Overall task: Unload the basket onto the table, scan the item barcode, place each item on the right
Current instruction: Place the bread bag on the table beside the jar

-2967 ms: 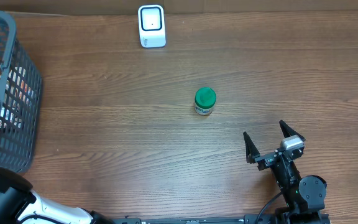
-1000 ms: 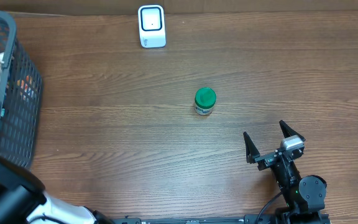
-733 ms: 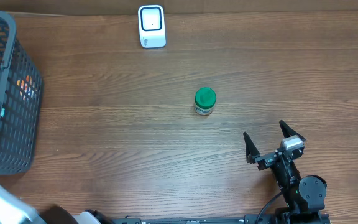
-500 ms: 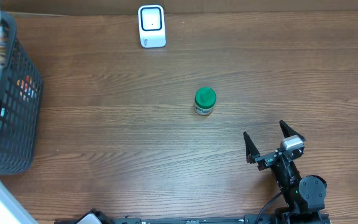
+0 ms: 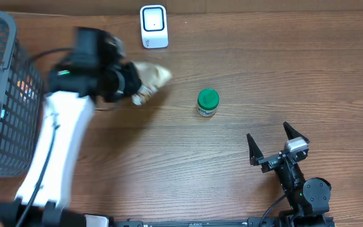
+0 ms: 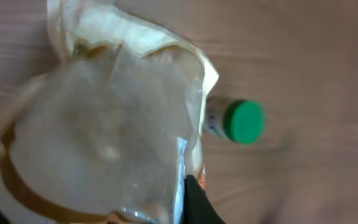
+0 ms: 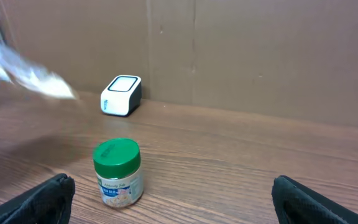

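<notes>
A clear, crinkled packet with tan edges, the item (image 5: 151, 77), hangs blurred above the table just below the white scanner (image 5: 154, 26). My left gripper (image 5: 133, 84) is shut on it. In the left wrist view the item (image 6: 104, 130) fills the left half, with one black finger (image 6: 197, 202) against its edge; no barcode shows. The blurred item (image 7: 27, 71) appears left of the scanner (image 7: 122, 94) in the right wrist view. My right gripper (image 5: 276, 144) rests open near the front right, holding nothing.
A green-lidded jar (image 5: 208, 102) stands upright mid-table, right of the held packet, and shows in the wrist views too (image 6: 241, 121) (image 7: 118, 171). A dark mesh basket (image 5: 24, 107) with more packets sits at the left edge. A cardboard wall (image 7: 260, 50) backs the table.
My left arm has swung fast out of the basket area and rightward over the table, carrying the packet to just below the scanner. The right arm and the jar have not moved.
</notes>
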Robot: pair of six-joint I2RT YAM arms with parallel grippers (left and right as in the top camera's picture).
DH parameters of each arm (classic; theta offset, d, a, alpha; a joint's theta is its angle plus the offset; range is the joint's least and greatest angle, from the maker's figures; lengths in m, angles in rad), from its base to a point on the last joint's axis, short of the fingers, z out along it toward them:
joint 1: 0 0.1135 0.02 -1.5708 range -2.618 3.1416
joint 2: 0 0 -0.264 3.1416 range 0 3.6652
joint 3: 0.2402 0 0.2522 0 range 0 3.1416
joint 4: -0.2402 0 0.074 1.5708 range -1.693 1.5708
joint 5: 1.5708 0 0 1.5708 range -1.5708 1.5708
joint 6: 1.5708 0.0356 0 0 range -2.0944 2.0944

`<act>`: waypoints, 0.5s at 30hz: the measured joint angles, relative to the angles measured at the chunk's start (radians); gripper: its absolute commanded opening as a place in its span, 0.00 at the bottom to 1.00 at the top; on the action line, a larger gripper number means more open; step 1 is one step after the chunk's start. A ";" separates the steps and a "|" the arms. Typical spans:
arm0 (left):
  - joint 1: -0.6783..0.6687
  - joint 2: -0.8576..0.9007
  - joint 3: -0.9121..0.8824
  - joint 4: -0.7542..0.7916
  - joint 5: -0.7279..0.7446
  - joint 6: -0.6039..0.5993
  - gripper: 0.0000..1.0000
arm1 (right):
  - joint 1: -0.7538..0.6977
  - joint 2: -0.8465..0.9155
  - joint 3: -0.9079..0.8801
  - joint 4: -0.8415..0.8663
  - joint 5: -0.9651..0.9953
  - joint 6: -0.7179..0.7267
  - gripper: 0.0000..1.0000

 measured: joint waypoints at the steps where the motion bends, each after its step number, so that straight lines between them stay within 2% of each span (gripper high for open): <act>1: -0.040 0.032 -0.043 0.060 -0.021 -0.016 0.04 | 0.000 0.000 0.000 -0.001 0.000 0.000 1.00; 7: -0.157 0.192 -0.119 0.198 -0.058 -0.113 0.04 | 0.000 0.000 0.000 0.000 0.000 0.000 1.00; 8: -0.171 0.211 -0.119 0.202 -0.060 -0.124 0.08 | 0.000 0.000 0.000 0.000 0.000 0.000 1.00; 9: -0.181 0.225 -0.119 0.204 -0.058 -0.132 0.28 | 0.000 0.000 0.000 -0.001 0.000 0.000 1.00; 11: -0.203 0.241 -0.119 0.202 -0.047 -0.145 0.54 | 0.000 0.000 0.000 -0.001 0.000 0.000 1.00; 13: -0.224 0.244 -0.119 0.183 -0.027 -0.151 0.61 | 0.000 0.000 0.000 0.000 0.000 0.000 1.00; 15: -0.240 0.244 -0.119 0.155 -0.008 -0.160 0.62 | 0.000 0.000 0.000 0.000 0.000 0.000 1.00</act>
